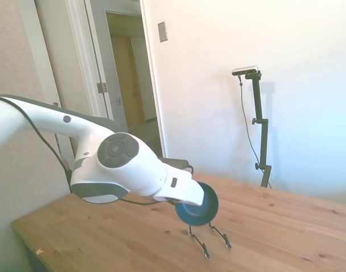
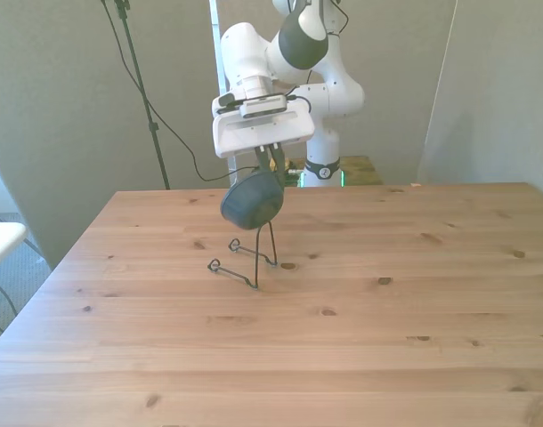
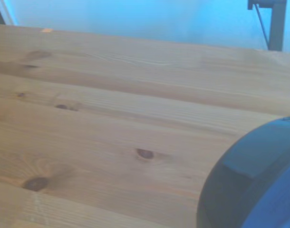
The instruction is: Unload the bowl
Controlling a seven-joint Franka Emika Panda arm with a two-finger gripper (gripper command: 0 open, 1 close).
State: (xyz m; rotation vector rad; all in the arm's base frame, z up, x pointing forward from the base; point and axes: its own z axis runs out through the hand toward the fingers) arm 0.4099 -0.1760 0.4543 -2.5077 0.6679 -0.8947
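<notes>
Clamping the bowl (image 2: 252, 201) by its rim mid-frame above the wire stand (image 2: 243, 262), the gripper (image 2: 271, 166) looked one wobble from dropping it.

Bowl (image 2: 252, 201) dark teal-blue all over, plain, no pattern; reads brighter blue up close in wrist view (image 3: 259, 180). Wire stand (image 2: 245, 260) just below bowl thin black. Table (image 2: 387, 338) under stand light honey wood, long grain streaks, scattered dark brown knots. Arm (image 1: 105, 164) above table white with grey joint caps. Gripper (image 2: 270, 158) dark, body white.
</notes>
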